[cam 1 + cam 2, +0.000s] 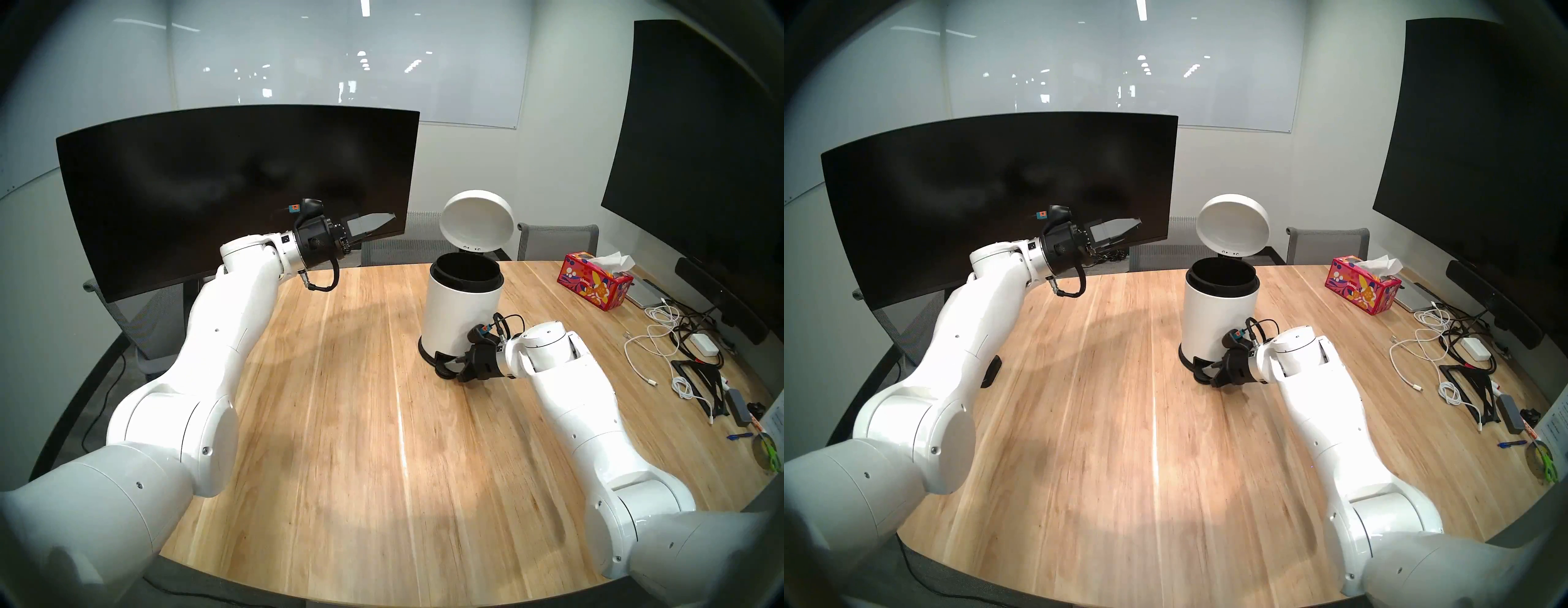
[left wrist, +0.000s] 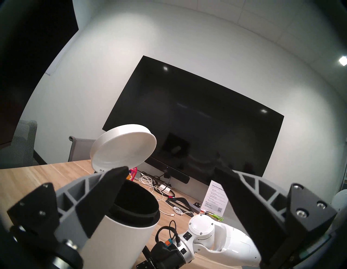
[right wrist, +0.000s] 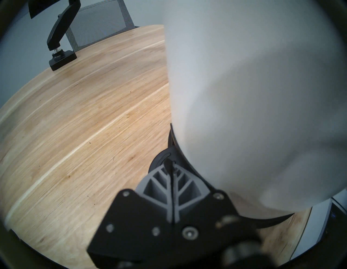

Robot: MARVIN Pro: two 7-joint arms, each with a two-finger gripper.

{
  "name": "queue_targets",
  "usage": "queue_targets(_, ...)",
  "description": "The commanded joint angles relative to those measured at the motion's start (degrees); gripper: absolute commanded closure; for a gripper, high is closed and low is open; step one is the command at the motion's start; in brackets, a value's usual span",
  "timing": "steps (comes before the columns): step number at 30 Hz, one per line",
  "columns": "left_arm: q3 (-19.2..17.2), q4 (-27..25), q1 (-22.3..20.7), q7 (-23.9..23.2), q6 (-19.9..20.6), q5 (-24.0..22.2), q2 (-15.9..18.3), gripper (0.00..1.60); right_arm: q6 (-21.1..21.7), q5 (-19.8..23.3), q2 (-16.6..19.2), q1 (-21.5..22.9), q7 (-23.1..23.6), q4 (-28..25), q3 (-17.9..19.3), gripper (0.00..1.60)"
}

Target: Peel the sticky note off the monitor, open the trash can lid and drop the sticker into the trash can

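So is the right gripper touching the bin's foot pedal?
Touching. The right wrist view shows the shut right gripper pressed onto the black foot pedal; the trash can lid stands open.

The trash can [image 1: 460, 316] stands on the table [image 1: 339, 403]; the monitor [image 1: 220, 191] behind-left; the tissue box [image 1: 596, 285] right.

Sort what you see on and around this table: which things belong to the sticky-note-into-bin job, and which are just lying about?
Job: monitor; trash can; trash can lid, standing open; foot pedal under the shut right gripper; open, empty left gripper. No sticky note visible.

Lying about: tissue box; cables; wall display; chairs.
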Motion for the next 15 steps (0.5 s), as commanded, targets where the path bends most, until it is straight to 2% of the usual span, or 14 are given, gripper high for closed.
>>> queue_targets(1,-0.99,-6.77,2.38,-1.06,2.45,-1.88,-0.34,0.00,1.04,1.03,0.91,-1.30,0.91,-2.32,1.51,1.60)
queue_targets(8,-1.39,-9.09,3.64,0.97,3.62,-2.57,-0.45,0.00,2.81,1.88,1.96,-3.27,3.08,-6.73,3.14,1.60)
queue_targets(14,-1.44,-9.79,4.02,1.83,3.99,-2.97,-0.46,0.00,4.39,1.40,3.26,-5.41,5.05,-11.98,2.90,1.60)
queue_targets(15,-1.44,-9.83,4.04,1.91,4.01,-3.00,-0.47,0.00,3.93,1.59,3.37,-4.95,5.66,-11.37,2.81,1.60)
